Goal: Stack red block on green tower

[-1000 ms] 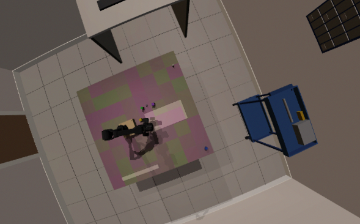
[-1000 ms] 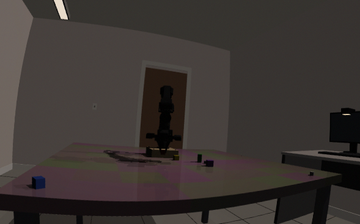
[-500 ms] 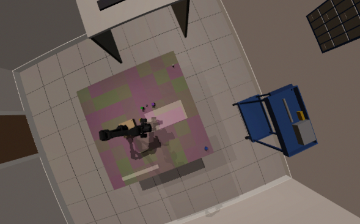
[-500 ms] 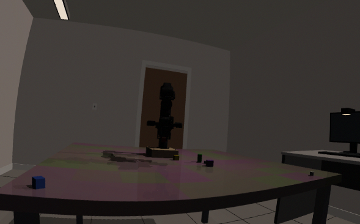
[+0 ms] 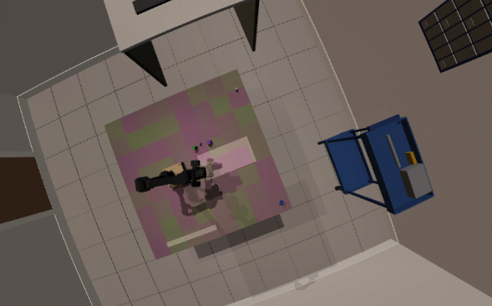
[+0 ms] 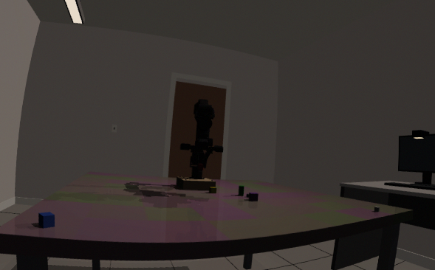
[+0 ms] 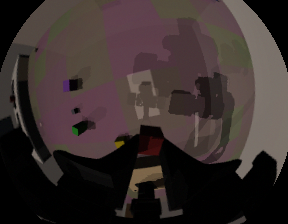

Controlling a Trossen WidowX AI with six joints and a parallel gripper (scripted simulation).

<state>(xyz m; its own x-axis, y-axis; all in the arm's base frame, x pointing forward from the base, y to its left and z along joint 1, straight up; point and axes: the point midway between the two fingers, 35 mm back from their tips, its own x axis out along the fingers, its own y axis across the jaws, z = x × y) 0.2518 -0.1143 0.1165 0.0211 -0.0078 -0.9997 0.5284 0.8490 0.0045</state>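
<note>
The red block [image 7: 149,143] sits between my fingers in the wrist view. My gripper [image 7: 149,139] [image 5: 204,171] [image 6: 198,167] is shut on it and holds it well above the table, near the arm's wooden base [image 6: 195,183]. The block itself is too dark to make out in the top and exterior views. The green tower [image 5: 195,147] [image 6: 241,190] [image 7: 76,129] stands upright on the patterned table [image 5: 149,134] [image 6: 184,225]. It is a short way off to one side of the gripper, and the two do not touch.
A purple block [image 5: 210,142] [image 6: 252,196] [image 7: 68,84] lies close beside the tower, and a yellow block [image 6: 213,189] lies near the base. A blue block [image 5: 281,202] [image 6: 46,219] sits near one table corner. A tiny dark block [image 5: 236,89] [image 6: 376,209] sits near another edge.
</note>
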